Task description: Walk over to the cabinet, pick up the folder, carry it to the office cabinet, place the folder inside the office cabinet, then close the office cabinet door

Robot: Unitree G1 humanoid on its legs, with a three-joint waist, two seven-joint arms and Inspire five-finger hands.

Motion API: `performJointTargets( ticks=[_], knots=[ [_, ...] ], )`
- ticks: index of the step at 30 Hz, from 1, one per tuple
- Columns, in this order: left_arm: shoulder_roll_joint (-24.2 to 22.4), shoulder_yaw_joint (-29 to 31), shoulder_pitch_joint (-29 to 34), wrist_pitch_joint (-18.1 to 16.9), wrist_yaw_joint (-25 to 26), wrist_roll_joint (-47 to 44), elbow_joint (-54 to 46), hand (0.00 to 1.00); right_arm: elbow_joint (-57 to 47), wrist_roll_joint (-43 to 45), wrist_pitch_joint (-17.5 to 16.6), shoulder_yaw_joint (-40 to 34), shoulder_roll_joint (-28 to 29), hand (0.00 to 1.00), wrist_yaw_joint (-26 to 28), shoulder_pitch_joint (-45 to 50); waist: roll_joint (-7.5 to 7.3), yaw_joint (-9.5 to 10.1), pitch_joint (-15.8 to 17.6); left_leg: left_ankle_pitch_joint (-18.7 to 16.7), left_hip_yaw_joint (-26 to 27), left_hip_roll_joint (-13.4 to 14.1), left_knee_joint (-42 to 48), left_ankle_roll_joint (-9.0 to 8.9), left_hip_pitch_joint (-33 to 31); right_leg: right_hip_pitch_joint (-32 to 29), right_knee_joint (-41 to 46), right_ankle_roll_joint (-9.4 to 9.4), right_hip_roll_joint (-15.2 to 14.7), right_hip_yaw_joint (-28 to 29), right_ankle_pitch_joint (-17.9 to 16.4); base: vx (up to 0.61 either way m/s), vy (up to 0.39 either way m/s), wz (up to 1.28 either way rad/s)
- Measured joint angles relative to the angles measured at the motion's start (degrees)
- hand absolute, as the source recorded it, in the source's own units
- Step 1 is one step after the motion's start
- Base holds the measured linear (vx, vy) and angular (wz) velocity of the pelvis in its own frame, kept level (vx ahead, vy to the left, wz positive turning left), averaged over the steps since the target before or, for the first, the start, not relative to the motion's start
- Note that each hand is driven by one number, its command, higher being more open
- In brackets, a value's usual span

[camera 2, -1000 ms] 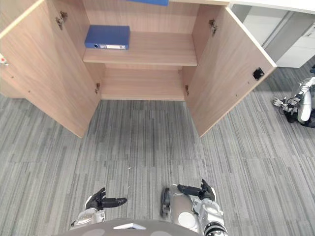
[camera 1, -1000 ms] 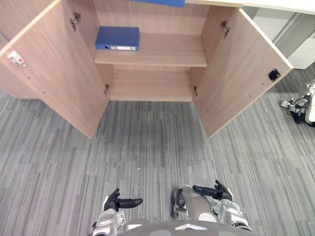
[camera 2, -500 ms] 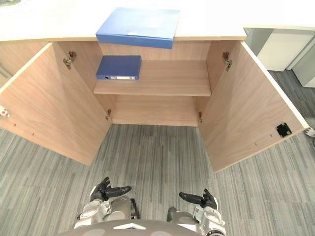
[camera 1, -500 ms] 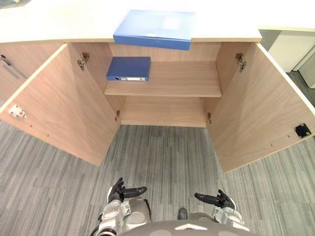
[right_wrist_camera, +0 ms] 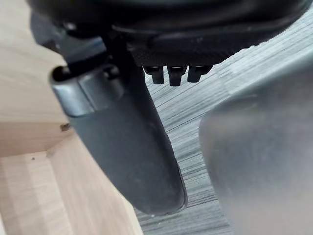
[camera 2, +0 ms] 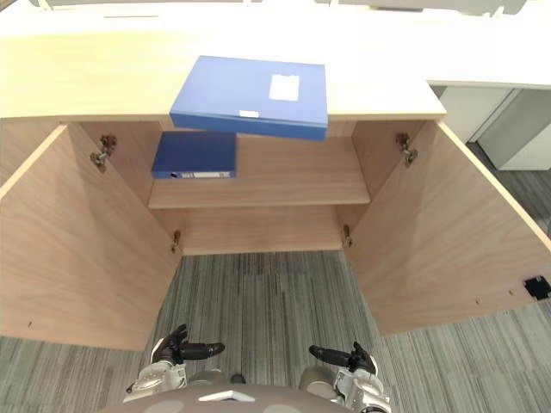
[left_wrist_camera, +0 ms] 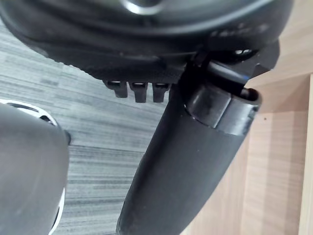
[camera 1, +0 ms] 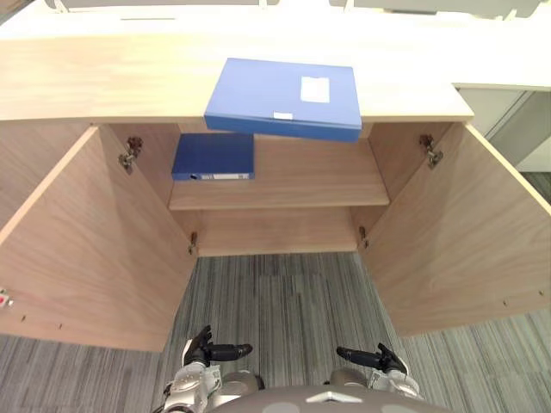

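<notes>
Blue folder (camera 1: 284, 96) flat on cabinet top (camera 1: 103, 86), front edge overhanging; second folder (camera 1: 213, 157) on inner shelf (camera 1: 310, 185), left end. Both doors wide open. Left hand (camera 1: 202, 351), right hand (camera 1: 383, 359) low over carpet (camera 1: 284, 301), fingers relaxed, empty

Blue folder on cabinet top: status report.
Left hand, right hand low, empty. Large blue folder flat on light wooden cabinet top, overhanging front edge. Doors open; smaller blue folder on shelf.
</notes>
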Motion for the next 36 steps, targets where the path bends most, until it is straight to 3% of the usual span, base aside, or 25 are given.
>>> performJointTargets(
  ticks=[1,4,5,6,8,9,11,14,16,18,20,21,22,27,36],
  knots=[
    [0.05,0.04,0.19,0.0,0.03,0.0,0.21,1.0,-0.2,-0.04,-0.23,0.29,-0.15,1.0,0.13,-0.41,0.28,-0.41,0.06,0.0,-0.32,0.3,-1.38,-0.01,1.56,-2.54,-1.56,-1.11,1.24,-1.25,-1.19,0.3,0.004,0.24],
    [-0.27,0.45,0.06,0.05,0.05,-0.01,1.0,1.0,-1.4,0.1,-0.29,0.23,-0.31,1.0,0.45,-0.57,1.12,-1.41,0.55,-0.05,-1.82,1.66,-2.45,-0.13,3.26,-6.7,-12.24,-1.7,5.05,-1.14,-0.99,0.3,-0.087,0.35],
    [-0.19,0.45,0.2,0.11,-0.02,-0.03,0.94,1.0,-1.59,0.05,-0.47,0.27,-0.31,1.0,0.41,-0.45,0.9,-1.71,0.64,-0.18,-2.53,1.7,-2.92,-0.69,4.15,-6.9,-22.04,-1.82,6.25,-0.58,3.68,0.39,-0.153,0.58],
    [-0.09,0.62,0.08,0.12,-0.06,0.09,1.19,1.0,-1.12,0.34,-0.48,-0.13,-0.5,1.0,0.48,-0.26,0.47,-2.05,0.66,-0.86,-4.84,1.38,-3.31,-2.61,5.5,-5.34,-25.85,-3.96,6.67,-0.63,12.38,0.48,-0.181,0.47],
    [-2.29,2.19,-0.01,-0.04,-0.19,0.18,1.33,1.0,-0.58,-0.08,-0.76,0.03,-1.93,1.0,0.37,-0.48,3.19,-1.17,0.15,-0.94,-5.72,3.6,-3.32,-3.68,6.02,-4.76,-25.61,-4.79,8.39,-1.22,10.81,0.41,-0.176,0.16],
    [-3.46,3.21,-0.07,-0.03,-0.15,0.58,1.33,1.0,-0.63,0.1,-0.85,-0.37,-1.84,1.0,0.44,-0.46,3.79,-1.61,0.18,-0.27,-6.33,4.12,-2.82,-4.83,6.18,-4.36,-25.19,-5.28,8.48,-2.18,9.47,0.33,-0.19,0.18],
    [-3.87,3.4,-0.27,0.35,-0.49,1.2,1.01,1.0,-1.05,0.08,-0.47,-1.46,-1.67,1.0,0.2,-0.32,4.09,-1.75,0.48,-0.07,-6.72,5.39,1.87,-5.94,4.88,-1.56,-26.84,-5.93,8.78,-3.72,8.44,0.32,-0.212,0.42],
    [-4.09,4.32,0.12,0.53,-0.43,1.2,-1.56,1.0,-1.2,0.12,-0.06,-1.25,-1.56,1.0,-0.03,0.57,3.1,-1.11,1.18,-1.28,-6.09,8.78,20.65,-9.58,-1.74,4.91,-31.05,-6.69,9.11,-5.09,7.71,0.2,-0.141,0.3],
    [-4.6,4.78,0.87,0.52,-0.37,1.21,-2.89,1.0,-1.68,0.17,-0.08,-0.79,-1.62,1.0,-0.15,1.05,3.2,-1.11,0.99,-3.14,-3.33,10.4,23.52,-9.34,-5.26,7.6,-33.38,-6.78,9.22,-5.42,7.64,0.15,-0.056,0.05],
    [-4.61,4.74,0.93,0.54,-0.34,1.21,-3.5,1.0,-1.66,0.26,0.03,-0.77,-1.36,1.0,-0.12,0.97,3.19,-0.95,0.99,-3.71,-3.19,9.94,15.93,-8.79,-7.04,8.87,-34.51,-6.61,9.0,-4.74,7.74,0.13,0.066,-0.18],
    [-4.17,4.34,0.92,0.56,-0.11,1.21,-3.36,1.0,-1.47,0.26,0.02,-1.06,-1.36,1.0,-0.19,0.96,3.26,-0.88,0.77,0.69,-5.17,8.04,3.93,-8.3,-6.79,9.22,-35.14,-5.56,8.71,-3.72,7.97,0.14,0.127,-0.29],
    [-4.14,4.18,0.72,0.58,-0.09,1.18,-2.39,1.0,-1.06,0.29,0.15,-2.24,-1.23,1.0,-0.26,1.0,3.08,-0.87,0.22,4.88,-5.08,6.75,0.54,-6.77,-5.18,9.94,-36.21,-4.45,8.29,-2.52,8.27,0.17,0.125,-0.22],
    [-3.45,3.84,0.75,0.57,-0.07,1.23,-1.75,1.0,-1.03,0.33,0.18,-2.34,-0.83,1.0,-0.54,1.43,2.25,-1.22,-0.56,5.79,-4.78,5.77,-2.36,-6.34,-3.57,10.86,-37.92,-3.86,7.81,-2.25,8.66,0.17,0.122,-0.18],
    [-1.49,0.14,0.97,0.6,-0.22,1.56,-0.61,1.0,0.16,0.23,0.08,-2.71,0.07,1.0,-0.64,2.22,0.55,-1.24,-2.14,6.42,-4.54,3.4,-5.85,-5.38,-0.4,13.89,-41.57,-2.4,6.43,-1.82,9.62,0.1,0.123,-0.03],
    [-0.94,-3.91,0.89,0.44,0.85,1.77,-1.12,1.0,0.93,0.2,-0.09,-2.05,-0.71,1.0,-0.79,1.96,1.44,-1.25,-2.23,7.02,-5.32,2.93,-7.92,-4.47,1.75,15.18,-42.61,-2.39,6.42,-0.96,10.32,-0.02,0.024,-0.04]
  ],
)
